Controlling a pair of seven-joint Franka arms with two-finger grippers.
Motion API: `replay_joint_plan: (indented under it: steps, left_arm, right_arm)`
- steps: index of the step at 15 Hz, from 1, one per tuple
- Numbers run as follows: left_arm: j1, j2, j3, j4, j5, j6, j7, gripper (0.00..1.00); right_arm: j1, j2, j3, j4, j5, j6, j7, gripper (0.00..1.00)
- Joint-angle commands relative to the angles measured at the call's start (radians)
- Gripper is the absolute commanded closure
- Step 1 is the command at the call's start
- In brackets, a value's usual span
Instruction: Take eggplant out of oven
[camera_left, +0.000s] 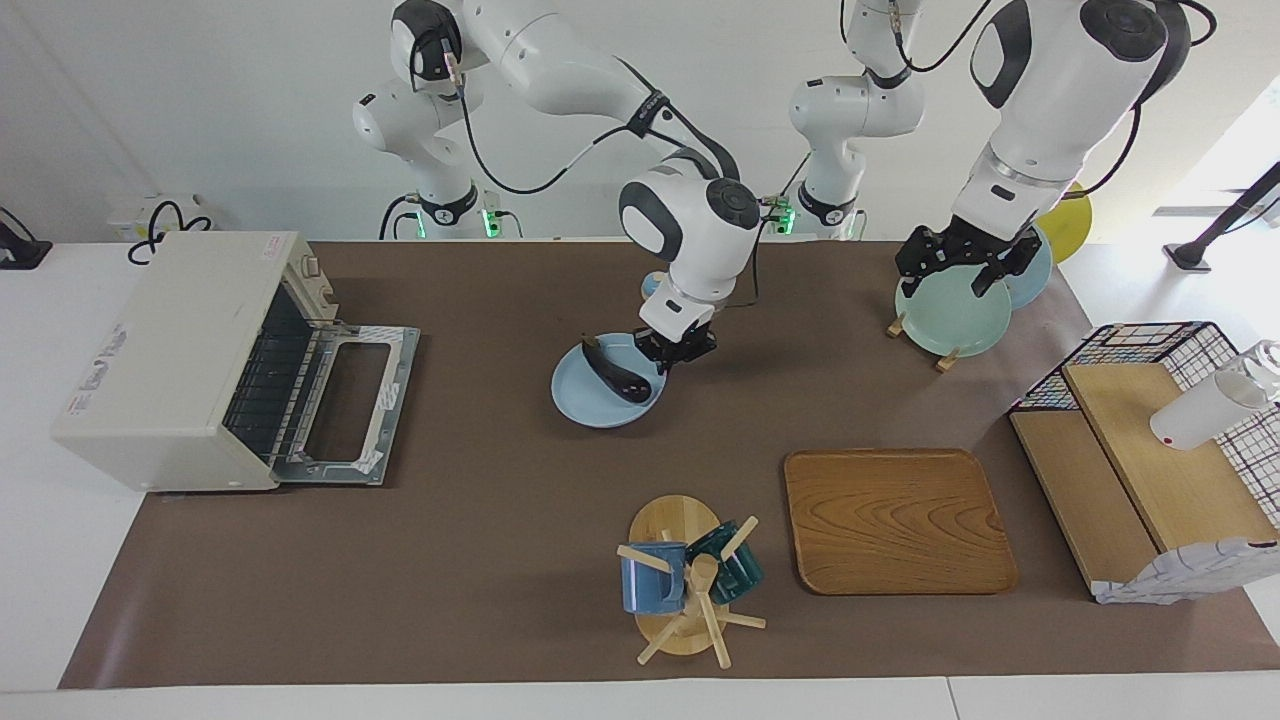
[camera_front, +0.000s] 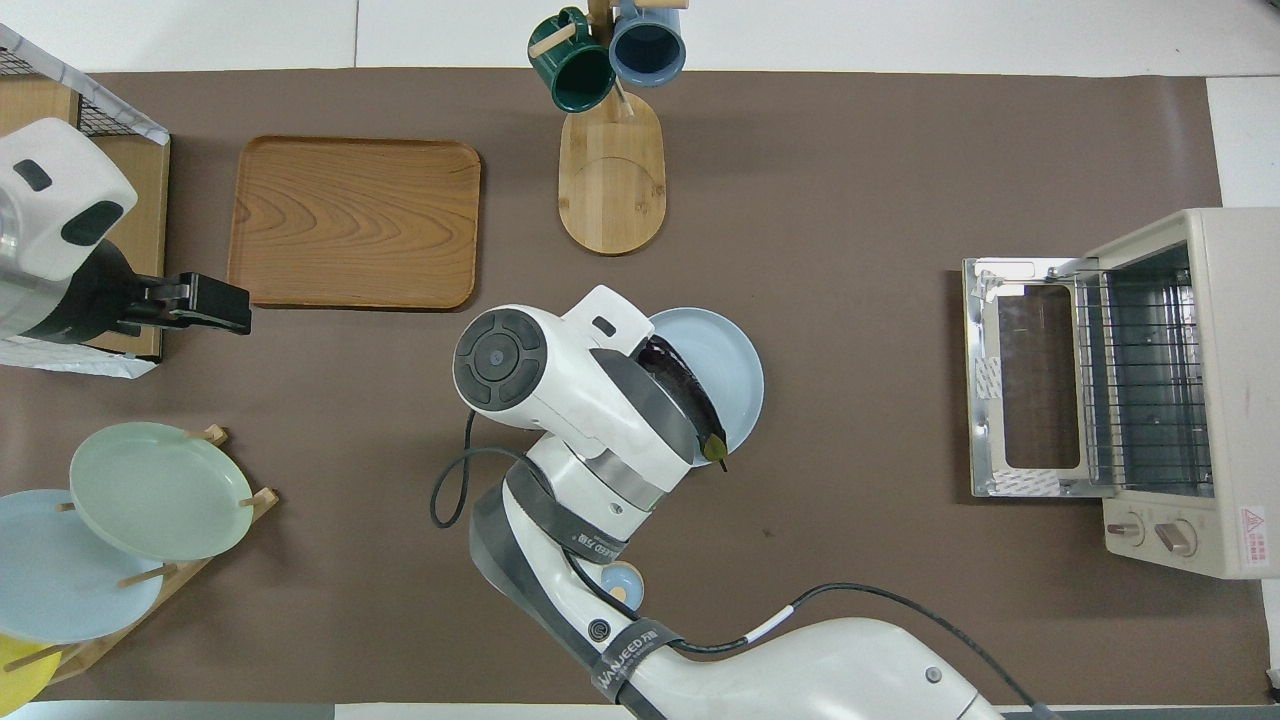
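The eggplant (camera_left: 620, 375) is dark purple and lies on a light blue plate (camera_left: 590, 408) at the middle of the table, apart from the oven; in the overhead view the eggplant (camera_front: 692, 392) is half hidden under the arm. My right gripper (camera_left: 676, 352) hangs low over the plate's rim beside the eggplant's thick end, fingers closed and holding nothing. The cream oven (camera_left: 170, 350) stands at the right arm's end of the table with its door (camera_left: 350, 400) dropped open and its rack (camera_front: 1140, 380) bare. My left gripper (camera_left: 965, 278) waits, open and empty, over bare table near the wooden tray.
A wooden rack holds a green plate (camera_left: 950, 315), a blue one and a yellow one near the left arm's base. A wooden tray (camera_left: 895, 520) and a mug tree with two mugs (camera_left: 690, 580) stand farther from the robots. A wire basket and wooden shelf (camera_left: 1150, 450) sit at the left arm's end.
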Motion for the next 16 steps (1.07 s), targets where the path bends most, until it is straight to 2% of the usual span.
replay_joint_plan:
  steps: [1, 4, 6, 9, 11, 14, 16]
  left_arm:
    - [0.016, -0.022, -0.003, -0.029, 0.018, 0.023, 0.001, 0.00]
    - [0.017, -0.022, -0.003, -0.028, 0.018, 0.024, -0.002, 0.00]
    - [0.017, -0.022, -0.003, -0.028, 0.018, 0.026, -0.006, 0.00]
    - [0.017, -0.022, -0.003, -0.028, 0.018, 0.026, -0.017, 0.00]
    - [0.019, -0.022, -0.003, -0.029, 0.018, 0.026, -0.019, 0.00]
    - [0.002, -0.019, -0.006, -0.034, 0.017, 0.033, -0.087, 0.00]
    - [-0.032, -0.021, -0.009, -0.054, 0.017, 0.050, -0.156, 0.00]
  right_arm:
    - [-0.015, -0.025, 0.006, -0.070, 0.081, 0.107, 0.040, 1.00]
    - [-0.011, -0.028, 0.006, -0.117, 0.084, 0.231, 0.042, 0.99]
    - [-0.011, -0.026, 0.006, -0.098, 0.082, 0.233, 0.045, 0.84]
    - [-0.017, -0.028, 0.006, -0.023, 0.053, 0.166, 0.043, 0.69]
    - [-0.043, -0.048, -0.002, -0.014, -0.002, 0.086, -0.013, 0.71]
    - [-0.104, -0.094, -0.005, -0.034, -0.051, -0.043, -0.130, 1.00]
    - [-0.170, -0.127, -0.005, -0.077, -0.111, -0.091, -0.237, 1.00]
